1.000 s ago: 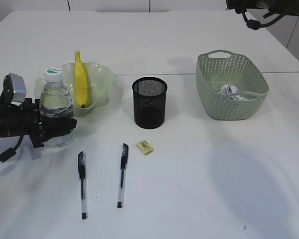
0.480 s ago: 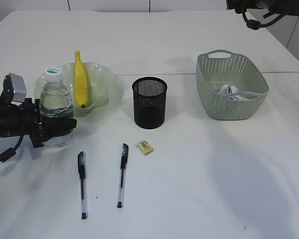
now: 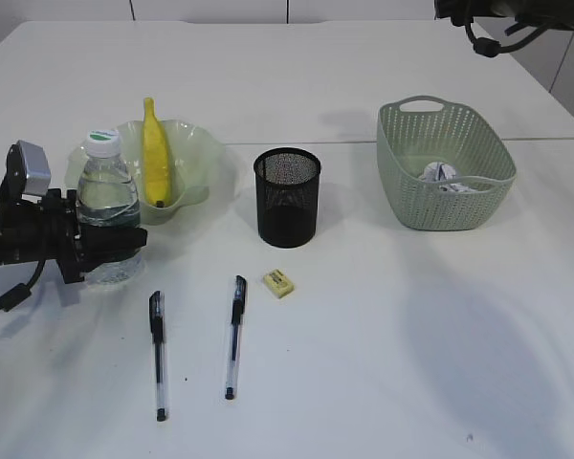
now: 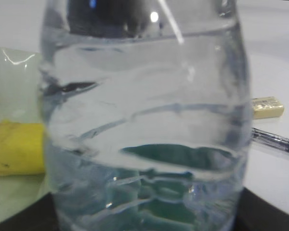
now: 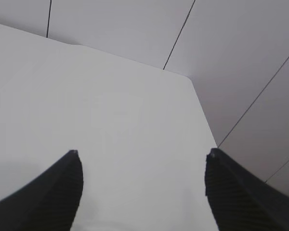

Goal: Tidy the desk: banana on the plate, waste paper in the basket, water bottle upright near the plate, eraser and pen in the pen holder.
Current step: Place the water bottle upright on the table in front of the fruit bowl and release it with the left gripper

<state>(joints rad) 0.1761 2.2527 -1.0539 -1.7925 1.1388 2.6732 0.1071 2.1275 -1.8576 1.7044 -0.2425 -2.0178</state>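
The water bottle [image 3: 107, 186] stands upright on the desk [image 3: 383, 335] just left of the plate [image 3: 203, 153], and my left gripper [image 3: 124, 244] is shut on its lower body. It fills the left wrist view [image 4: 144, 120]. The banana [image 3: 155, 153] lies in the plate. Waste paper [image 3: 442, 175] lies inside the basket [image 3: 440, 206]. The pen holder [image 3: 287, 196] stands mid-desk, with the eraser [image 3: 278, 282] and two pens [image 3: 158, 354] [image 3: 234, 335] lying in front of it. My right gripper [image 5: 142, 154] is open and empty, high over the far desk.
In the left wrist view the banana [image 4: 14, 147], the eraser [image 4: 267, 107] and a pen [image 4: 274, 141] show past the bottle. Part of the right arm [image 3: 488, 19] hangs at the top right corner. The desk's far edge meets a wall.
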